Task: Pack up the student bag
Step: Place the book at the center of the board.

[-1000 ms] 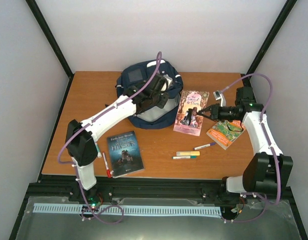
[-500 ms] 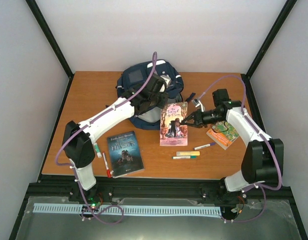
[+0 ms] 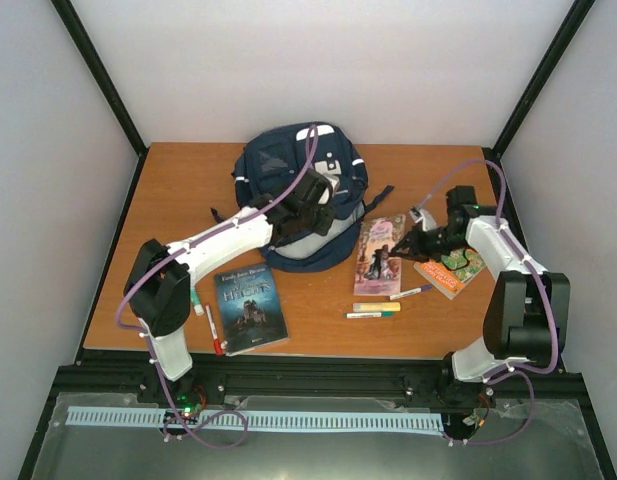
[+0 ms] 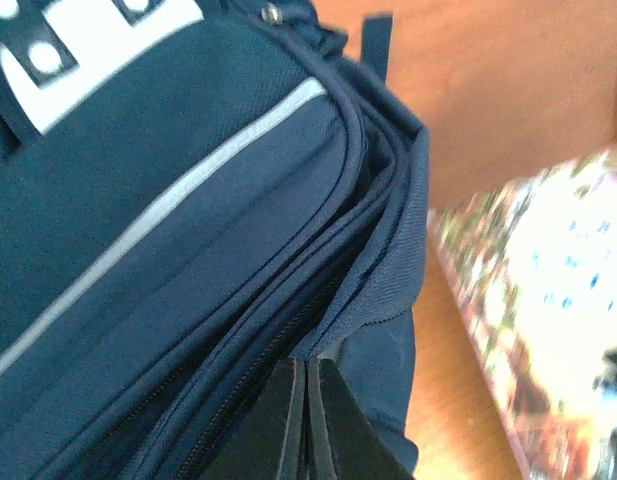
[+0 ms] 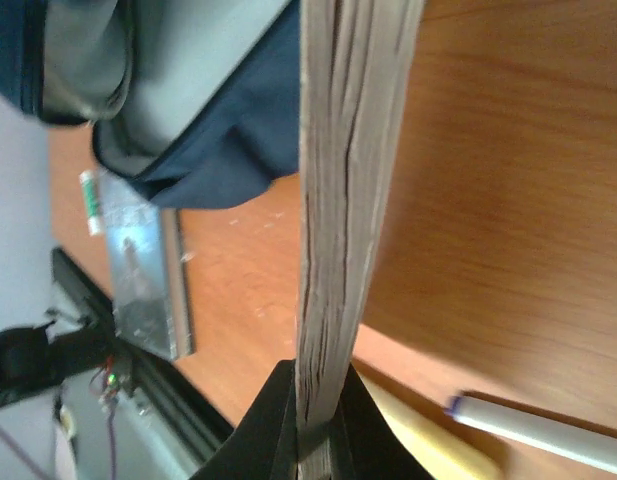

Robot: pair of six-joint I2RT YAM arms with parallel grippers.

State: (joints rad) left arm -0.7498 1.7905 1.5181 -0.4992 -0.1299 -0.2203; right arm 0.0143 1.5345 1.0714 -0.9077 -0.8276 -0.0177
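Right gripper [image 5: 310, 405] clamps 1 book [image 5: 343, 180] (pages edge-on); left gripper [image 4: 306, 420] pinches student bag [image 4: 168, 230] rim. Advise lowering book to table, right of bag, and letting go.

wooden table [image 3: 168, 200]: student bag [image 3: 288, 165], dark book [image 3: 250, 308], orange book [image 3: 438, 277], yellow highlighter [image 3: 376, 306], purple-capped pen [image 3: 411, 293].

The student bag [image 3: 288, 165] is navy blue with white stripes and white patches, and its inside is light grey; the table [image 3: 178, 200] is orange-brown wood. The pink book [image 3: 380, 255] carries a dark picture, the grey-blue book [image 3: 250, 308] has pale lettering, and the orange book [image 3: 453, 268] has a green pattern. The marker [image 3: 376, 306] is yellow, and the pen [image 3: 411, 293] is white with a purple cap.
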